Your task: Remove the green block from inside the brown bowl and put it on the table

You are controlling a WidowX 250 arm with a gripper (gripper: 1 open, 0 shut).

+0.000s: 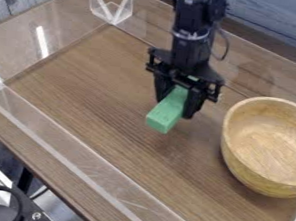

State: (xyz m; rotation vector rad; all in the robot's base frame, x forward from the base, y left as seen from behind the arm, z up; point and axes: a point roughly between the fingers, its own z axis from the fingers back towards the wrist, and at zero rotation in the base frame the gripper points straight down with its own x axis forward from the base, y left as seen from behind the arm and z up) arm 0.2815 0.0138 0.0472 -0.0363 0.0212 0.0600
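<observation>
My gripper (180,90) hangs over the middle of the table (86,90), shut on the upper end of the green block (167,112). The block is a bright green bar that slants down and to the left from the dark fingers (159,87). Whether its lower end touches the wood or hovers just above it cannot be told. The brown bowl (271,147) sits to the right of the gripper, apart from it, with nothing inside.
Low clear acrylic walls (53,142) border the tabletop. A clear angled piece (112,5) stands at the far left corner. Bare wood lies left of and in front of the block.
</observation>
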